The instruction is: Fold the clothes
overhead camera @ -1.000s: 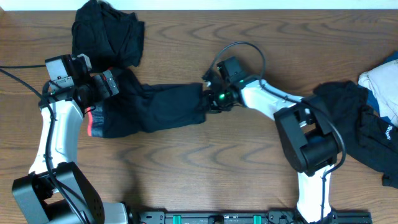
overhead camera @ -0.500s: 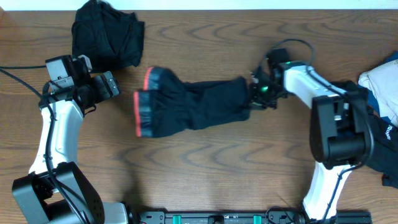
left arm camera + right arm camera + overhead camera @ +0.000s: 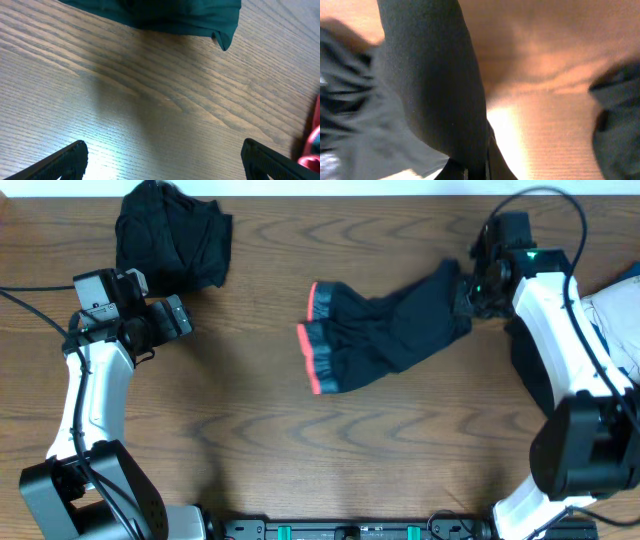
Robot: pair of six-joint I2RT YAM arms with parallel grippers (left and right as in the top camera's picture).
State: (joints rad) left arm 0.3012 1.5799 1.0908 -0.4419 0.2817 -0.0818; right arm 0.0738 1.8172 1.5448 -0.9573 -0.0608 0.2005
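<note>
Hands first: the right hand [image 3: 468, 292] is pressed together, pinching one end of the black trousers [image 3: 395, 330], and its wrist view is full of dark cloth running straight up from the closed tips. From that grip the trousers stretch down and to the left across the right-middle of the desk [image 3: 250, 450], lying slantwise, with the coral-red band [image 3: 310, 360] at the far open end, facing left. Past the right arm, at the desk's right edge, sits a pale garment [image 3: 612, 315]. Over on the other side, the left hand [image 3: 178, 315] is spread wide and holds nothing, hovering over bare wood, well apart from the trousers. Just beyond it, in the far left corner, lies a heap of black clothes [image 3: 170, 230].
</note>
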